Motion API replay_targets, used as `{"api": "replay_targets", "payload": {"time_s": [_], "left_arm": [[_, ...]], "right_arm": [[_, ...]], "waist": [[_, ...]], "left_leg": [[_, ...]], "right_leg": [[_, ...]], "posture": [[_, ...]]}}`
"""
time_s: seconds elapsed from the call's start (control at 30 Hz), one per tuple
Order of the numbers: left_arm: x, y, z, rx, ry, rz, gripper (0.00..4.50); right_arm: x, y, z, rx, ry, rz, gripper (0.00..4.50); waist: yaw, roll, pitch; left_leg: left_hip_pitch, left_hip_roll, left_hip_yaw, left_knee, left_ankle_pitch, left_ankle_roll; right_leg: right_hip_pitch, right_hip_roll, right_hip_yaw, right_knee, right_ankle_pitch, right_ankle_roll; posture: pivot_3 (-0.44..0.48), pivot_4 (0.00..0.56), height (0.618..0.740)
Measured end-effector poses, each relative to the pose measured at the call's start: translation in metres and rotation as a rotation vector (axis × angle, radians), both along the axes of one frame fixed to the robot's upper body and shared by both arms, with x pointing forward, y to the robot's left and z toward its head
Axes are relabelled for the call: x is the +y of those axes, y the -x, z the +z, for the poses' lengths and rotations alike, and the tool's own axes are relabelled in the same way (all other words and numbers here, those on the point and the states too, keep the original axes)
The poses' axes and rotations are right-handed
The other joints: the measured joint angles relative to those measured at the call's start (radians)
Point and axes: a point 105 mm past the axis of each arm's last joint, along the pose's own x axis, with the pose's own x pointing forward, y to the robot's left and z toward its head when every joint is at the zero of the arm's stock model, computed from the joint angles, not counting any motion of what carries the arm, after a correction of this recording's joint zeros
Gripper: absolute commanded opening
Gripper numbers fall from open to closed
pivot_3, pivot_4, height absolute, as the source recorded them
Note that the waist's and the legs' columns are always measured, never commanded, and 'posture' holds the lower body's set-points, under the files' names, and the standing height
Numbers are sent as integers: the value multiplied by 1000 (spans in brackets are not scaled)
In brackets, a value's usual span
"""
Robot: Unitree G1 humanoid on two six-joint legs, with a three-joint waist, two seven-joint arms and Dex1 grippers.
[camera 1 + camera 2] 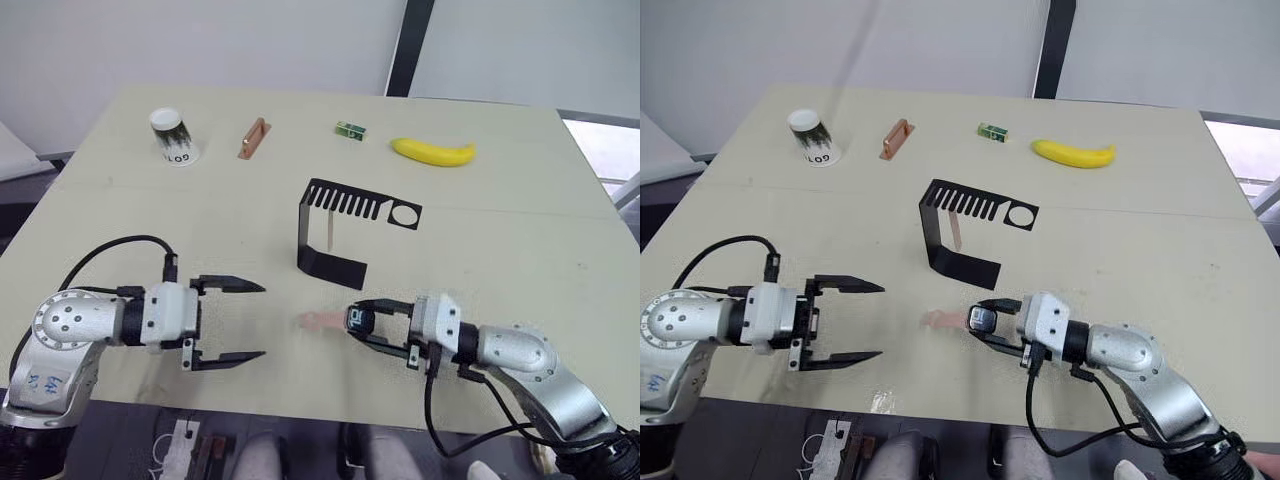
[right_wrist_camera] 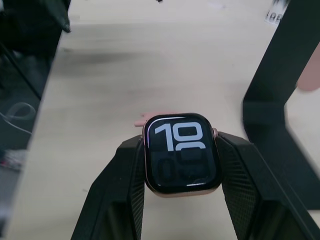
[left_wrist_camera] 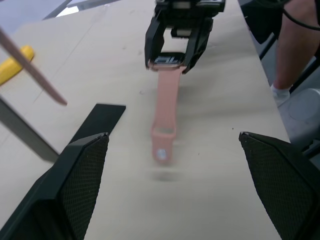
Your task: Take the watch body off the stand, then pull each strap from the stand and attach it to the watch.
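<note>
Far edge of the pale surface point(image 1: 520, 250), left to right — white cup point(image 1: 172, 135) standing, copper-brown bar-shaped block point(image 1: 253, 138), small green-yellow box point(image 1: 350, 129), banana point(image 1: 433, 151) — all well apart.

The watch body point(image 2: 182, 154) shows "10"; the cup point(image 1: 173, 137) reads "LOG"

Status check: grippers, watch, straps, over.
Right gripper shut on watch body, one strap attached. Left gripper open, empty. Second strap hanging on stand. Nothing in the way.

Rose-gold watch body point(image 2: 182, 154) showing "10", one pink strap point(image 3: 165, 111) attached, second strap point(image 1: 954, 230) hanging from black slotted stand point(image 1: 975, 233)
</note>
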Motion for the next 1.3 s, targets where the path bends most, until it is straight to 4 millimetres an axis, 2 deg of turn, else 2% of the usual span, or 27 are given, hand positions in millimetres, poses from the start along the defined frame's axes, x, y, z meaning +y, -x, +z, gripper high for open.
{"api": "replay_targets", "payload": {"time_s": [0.13, 0.37, 0.57, 0.87, 0.97, 1.2, 1.3], "left_arm": [[-17, -3, 7, -94, -38, -9, 4500], [-39, 4, -2, -52, -56, 11, 4500], [-41, -2, -8, -29, -73, 65, 4500], [-51, -16, -10, -54, -67, 114, 4500], [-49, -19, -11, -50, -70, 130, 3595], [-50, -19, -16, -30, -83, 131, 32], [-50, -18, -17, -25, -85, 130, 13]], "right_arm": [[9, 6, -1, 308, -63, 5, 1598], [19, 0, 6, 528, -162, -62, 1598], [21, -5, 13, 538, -165, -78, 1598], [25, -2, 12, 564, -149, -69, 1598], [25, -2, 11, 579, -147, -75, 1598], [25, -3, 12, 607, -175, -108, 1598], [24, -3, 13, 614, -181, -115, 1598]], "waist": [[-4, 0, 0], [0, 0, 0], [-1, 0, 0], [-1, 0, 0], [-2, 0, 0], [-1, 0, 0], [-1, 0, 0]], "left_leg": [[0, 0, 0, 0, 0, 0], [-1, 0, 0, 0, 0, 0], [-1, 0, 0, 0, 0, 0], [-1, 0, 0, 0, 0, 0], [-1, 0, 0, 0, 0, 0], [-1, 0, 0, 0, 0, 0], [-1, 0, 0, 0, 0, 0]], "right_leg": [[0, 0, 0, 0, 0, 0], [0, 0, 0, 0, 0, 0], [0, 1, 0, 0, 0, 0], [0, 0, 0, 0, 0, 0], [-1, 0, 0, 0, 0, 0], [-1, 0, 0, 0, 0, 0], [-1, 0, 0, 0, 0, 0]], "posture": [[0, 150, 740], [0, 150, 740], [0, 150, 740], [0, 150, 740], [0, 150, 740], [0, 150, 740], [0, 150, 740]]}}
